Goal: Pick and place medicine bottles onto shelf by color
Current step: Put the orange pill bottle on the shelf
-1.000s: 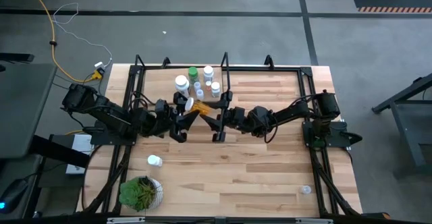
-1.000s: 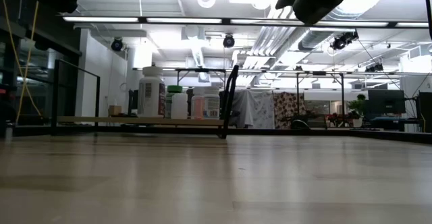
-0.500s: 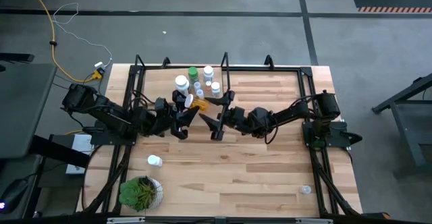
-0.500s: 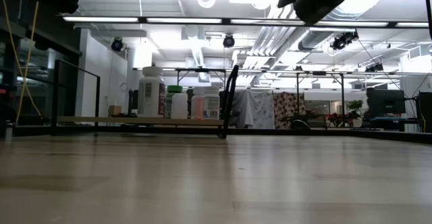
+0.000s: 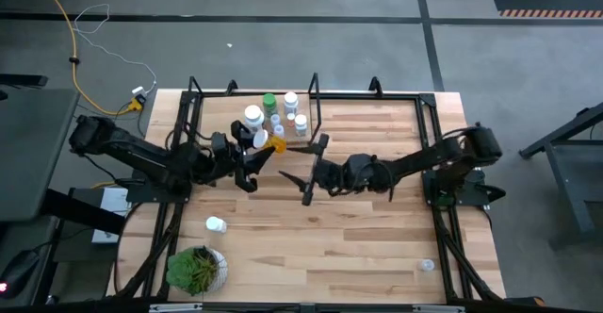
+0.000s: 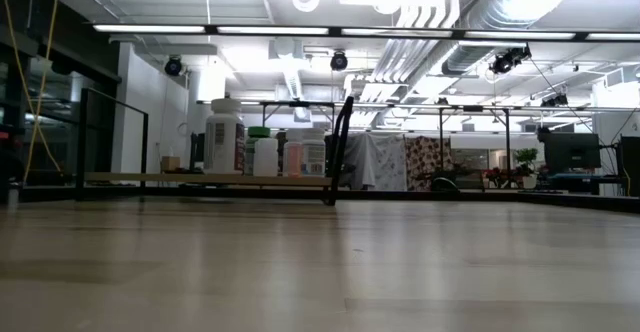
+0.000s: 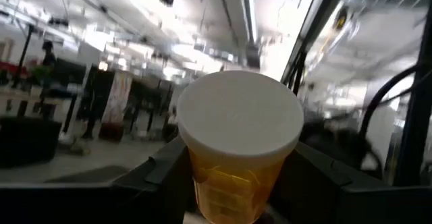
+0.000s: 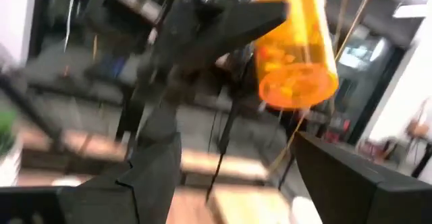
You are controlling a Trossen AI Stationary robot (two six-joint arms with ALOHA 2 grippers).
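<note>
The orange bottle (image 7: 237,150) with the white cap (image 7: 239,113) is up in the air, held by the left gripper (image 5: 256,146). Its jaws are clenched on the bottle's sides, high up, just under the cap. From above, the bottle sits at the near right edge of the shelf (image 5: 219,124), just beside the other bottles (image 5: 273,113).

The bottle looks like thin clear plastic, so I think it is light and a bit stiff. The smooth round side could slip or turn if the squeeze is soft. The best place to hold it seems to be the middle of the body, not the cap, since the cap is wider and could pop or twist.

On the shelf stand a big white bottle (image 6: 224,137), a green one (image 5: 269,101) and some small white ones (image 5: 300,122). They are close together, so the orange bottle could knock one over when it goes down. It should go gently into a free spot of its own.

The right gripper (image 5: 300,166) is to the right of the shelf, over the worktop (image 5: 377,228), with its jaws spread apart and nothing in them. It points toward the orange bottle but is not touching it.

One more white bottle (image 5: 216,223) lies on the near left part of the worktop, near a plant in a pot (image 5: 196,268).
</note>
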